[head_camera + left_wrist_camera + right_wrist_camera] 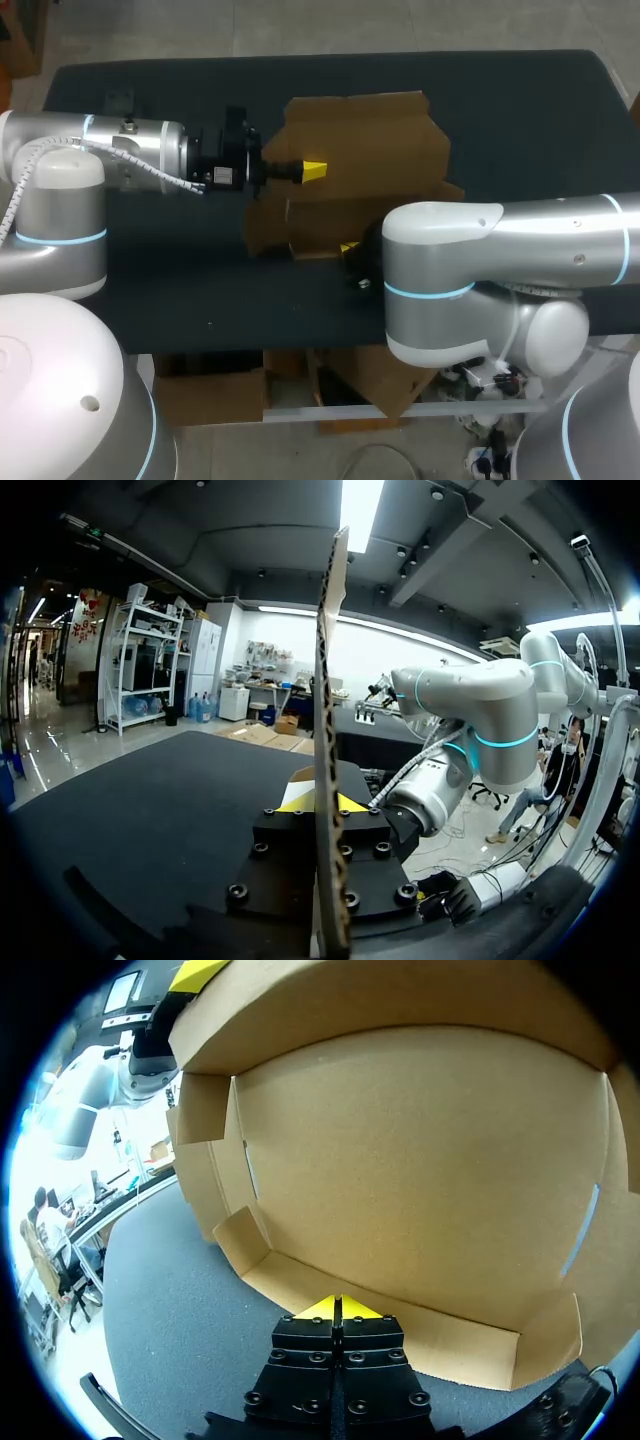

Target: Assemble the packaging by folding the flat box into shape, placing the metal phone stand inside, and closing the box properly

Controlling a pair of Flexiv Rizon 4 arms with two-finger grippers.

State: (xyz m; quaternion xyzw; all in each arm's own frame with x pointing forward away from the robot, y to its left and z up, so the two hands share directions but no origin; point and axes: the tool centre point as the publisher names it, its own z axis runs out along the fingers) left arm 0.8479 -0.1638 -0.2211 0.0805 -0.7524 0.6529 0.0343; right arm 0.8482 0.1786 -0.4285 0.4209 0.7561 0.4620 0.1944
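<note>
Nearest, the right end effector [337, 1307] has its fingers pressed together on nothing, tips at the low 6 o'clock wall of the box [360, 150] — probably bracing it, though contact is unclear. The box sits half-formed mid-table [520, 100]. From 9 o'clock, the left end effector [322, 802] pinches the far panel, holding it raised — likely so the sides can fold. No phone stand shows.

Head high behind, looking down; wrists close; box [380, 150] shared.

Box [360, 160] on table [160, 290] — left gripper [312, 171] at its flap
</note>
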